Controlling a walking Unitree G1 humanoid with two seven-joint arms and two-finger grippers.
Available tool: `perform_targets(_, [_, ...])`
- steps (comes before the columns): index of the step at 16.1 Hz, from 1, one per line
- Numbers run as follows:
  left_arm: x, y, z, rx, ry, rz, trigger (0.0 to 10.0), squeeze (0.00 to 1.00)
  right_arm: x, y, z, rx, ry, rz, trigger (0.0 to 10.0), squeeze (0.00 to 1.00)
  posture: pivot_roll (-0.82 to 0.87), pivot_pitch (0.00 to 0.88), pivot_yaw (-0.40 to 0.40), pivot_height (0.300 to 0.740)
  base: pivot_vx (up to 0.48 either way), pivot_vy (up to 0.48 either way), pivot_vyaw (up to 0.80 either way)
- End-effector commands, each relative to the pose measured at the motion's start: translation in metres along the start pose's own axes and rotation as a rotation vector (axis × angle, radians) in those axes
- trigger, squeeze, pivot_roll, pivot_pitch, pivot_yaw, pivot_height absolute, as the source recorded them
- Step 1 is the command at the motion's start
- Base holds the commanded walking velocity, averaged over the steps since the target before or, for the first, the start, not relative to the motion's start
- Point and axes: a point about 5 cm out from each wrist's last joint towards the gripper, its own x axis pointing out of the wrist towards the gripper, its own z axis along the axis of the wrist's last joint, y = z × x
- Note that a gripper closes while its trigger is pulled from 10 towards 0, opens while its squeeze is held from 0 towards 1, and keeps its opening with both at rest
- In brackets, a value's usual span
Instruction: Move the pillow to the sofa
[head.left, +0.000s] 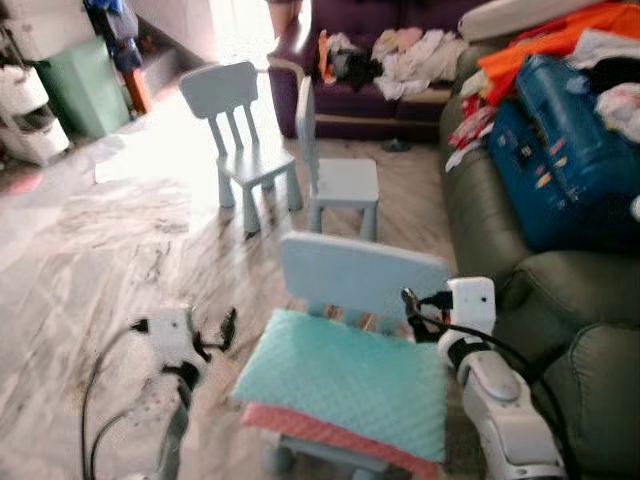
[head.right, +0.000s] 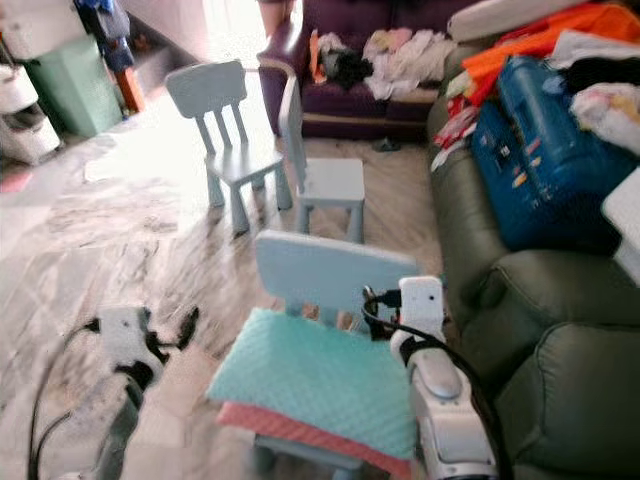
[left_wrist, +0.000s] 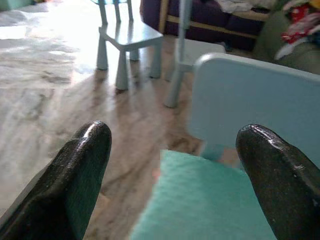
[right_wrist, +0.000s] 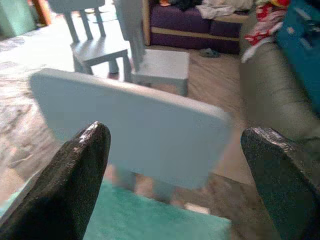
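Note:
A teal pillow (head.left: 345, 385) with a pink underside lies on the seat of a small light-blue chair (head.left: 360, 272) right in front of me. My left gripper (head.left: 224, 330) hovers open just off the pillow's left edge, above the floor. Open too, my right gripper (head.left: 412, 308) is at the pillow's far right corner, beside the chair's backrest. In the left wrist view the pillow (left_wrist: 210, 205) lies between and below the open fingers (left_wrist: 85, 160). The right wrist view faces the chair's backrest (right_wrist: 135, 125), with the pillow (right_wrist: 160, 220) low between the fingers. A grey-green sofa (head.left: 570, 340) stands close on my right.
A blue bag (head.left: 570, 170) and piles of clothes (head.left: 560, 35) cover the sofa's far part. Two more light-blue chairs (head.left: 245, 140) stand ahead on the marble floor (head.left: 90, 250). A purple sofa (head.left: 360, 100) with laundry is at the back.

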Motion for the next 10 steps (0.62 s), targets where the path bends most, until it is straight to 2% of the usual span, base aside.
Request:
perform_targets(1, [-0.0015,0.0077,-0.001,-0.003,0.008,0.026,10.0,0.0,0.0001,0.0015,0.0034,0.004,-0.012,0.001,10.0,0.0,-0.06,0.038,0.009,0.74,0.0,0.0,0.0])
perform_targets(10, [-0.0018,0.0093,-0.0029,-0.034,0.015,0.044,10.0,0.0,-0.0006,0.0017,0.003,-0.005,-0.007,0.005,10.0,0.0,-0.06,0.045,0.005,0.74,0.0,0.0,0.0])
